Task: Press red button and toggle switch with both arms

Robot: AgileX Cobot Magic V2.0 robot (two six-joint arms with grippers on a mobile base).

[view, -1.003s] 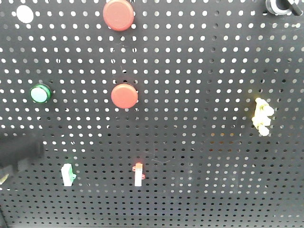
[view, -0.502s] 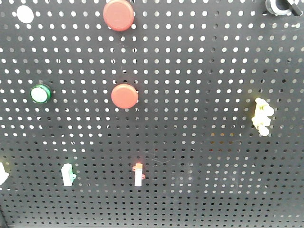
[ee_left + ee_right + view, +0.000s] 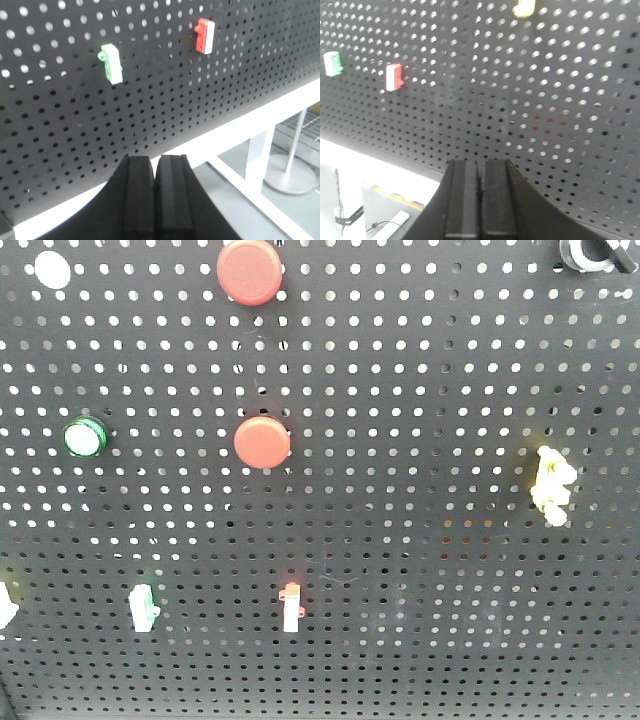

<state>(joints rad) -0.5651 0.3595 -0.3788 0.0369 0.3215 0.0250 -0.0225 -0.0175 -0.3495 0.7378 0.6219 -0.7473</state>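
Note:
Two red buttons sit on the black pegboard (image 3: 420, 390): one at the top (image 3: 249, 270), one in the middle (image 3: 262, 442). A red-and-white toggle switch (image 3: 291, 605) is low centre; it also shows in the left wrist view (image 3: 205, 35) and the right wrist view (image 3: 393, 77). A green-and-white switch (image 3: 142, 606) is left of it, also in the left wrist view (image 3: 111, 63). My left gripper (image 3: 155, 165) is shut and empty, below the board. My right gripper (image 3: 481, 167) is shut and empty, facing the board. No arm shows in the front view.
A green button (image 3: 83, 437) and a white cap (image 3: 52, 269) are at the left, a yellow switch (image 3: 552, 483) at the right, a black knob (image 3: 590, 252) top right. The board stands on a white frame (image 3: 260, 135).
The dark blurred arm at the lower left of the front view one second ago has withdrawn out of view. The buttons and switches have not changed.

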